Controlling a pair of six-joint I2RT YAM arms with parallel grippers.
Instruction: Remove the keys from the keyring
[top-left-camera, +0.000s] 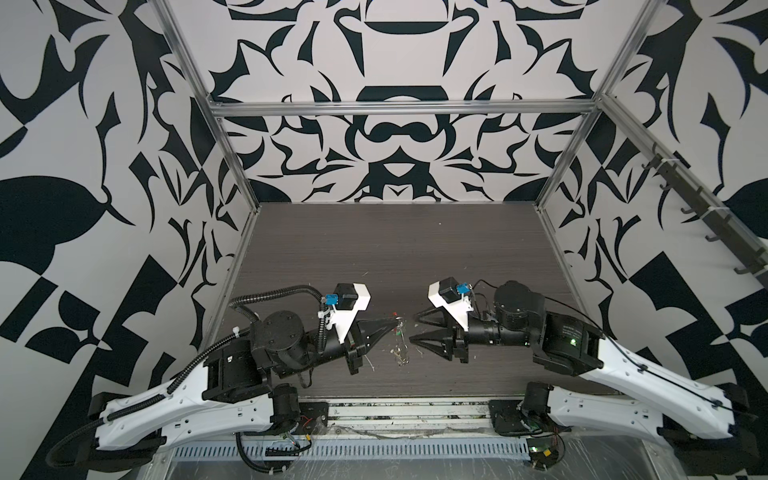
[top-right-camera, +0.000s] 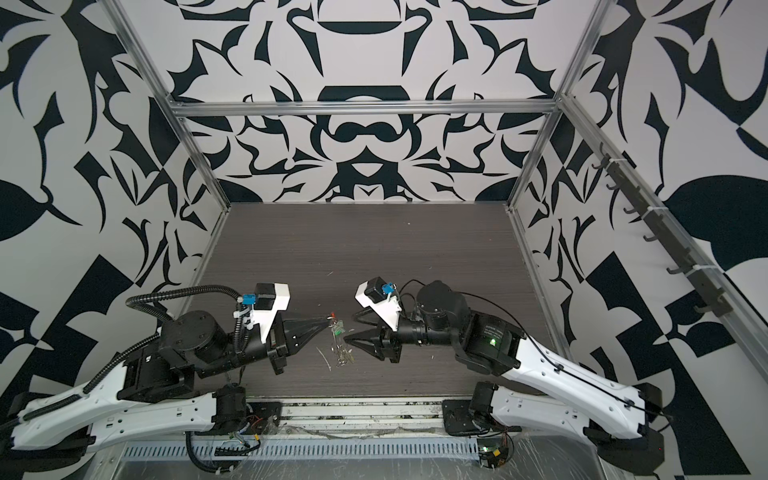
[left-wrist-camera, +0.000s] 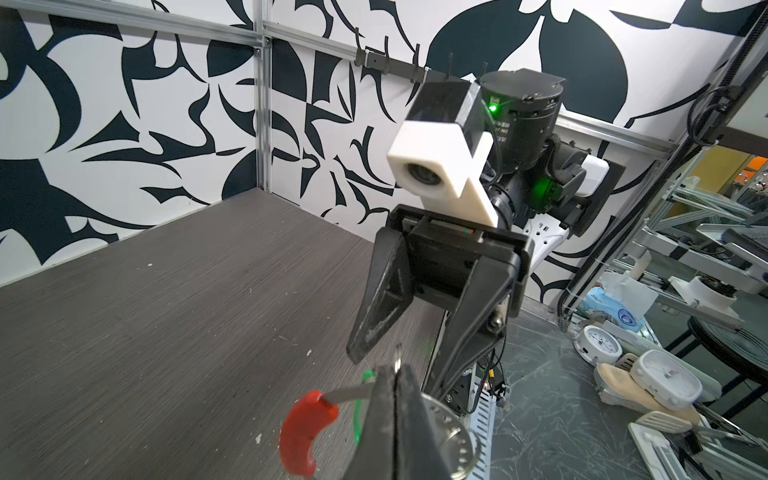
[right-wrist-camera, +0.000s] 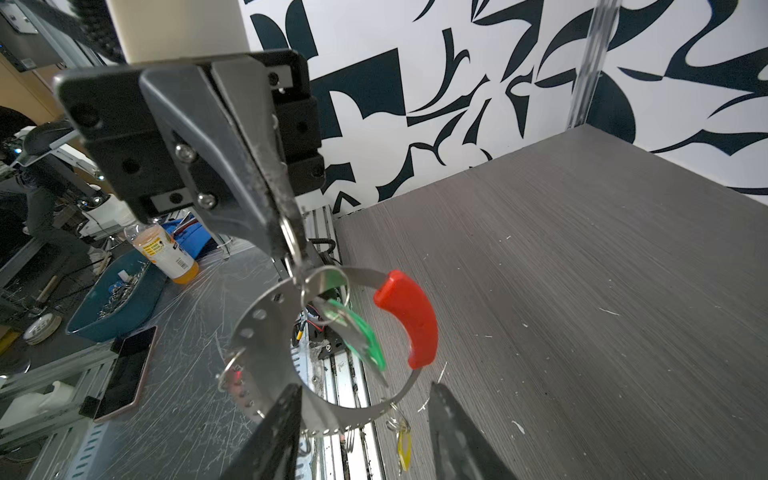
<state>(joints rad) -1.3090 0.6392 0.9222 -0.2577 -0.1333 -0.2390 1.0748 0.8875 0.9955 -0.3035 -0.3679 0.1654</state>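
The keyring (right-wrist-camera: 266, 316) is a thin grey metal hoop with a curved red sleeve (right-wrist-camera: 409, 316). It hangs above the table from my left gripper (left-wrist-camera: 397, 370), whose jaws are shut on a small wire ring at the top of the hoop. A key with a green tag (right-wrist-camera: 357, 332) hangs inside the hoop. Another key with a yellow tag (right-wrist-camera: 404, 442) dangles from the hoop's lower part. My right gripper (right-wrist-camera: 363, 390) faces the hoop, open and empty, a finger on each side of the lower band. In both top views the hoop (top-left-camera: 400, 332) (top-right-camera: 338, 332) hangs between left gripper (top-left-camera: 394, 320) and right gripper (top-left-camera: 413, 329).
White flecks of debris (top-left-camera: 417, 351) lie on the dark wood table (top-left-camera: 374, 257). An aluminium rail (top-left-camera: 407, 415) runs along the table's front edge. Beyond that edge stand a blue bin (right-wrist-camera: 116, 299), an orange bottle (right-wrist-camera: 166, 253) and a phone (right-wrist-camera: 124, 374).
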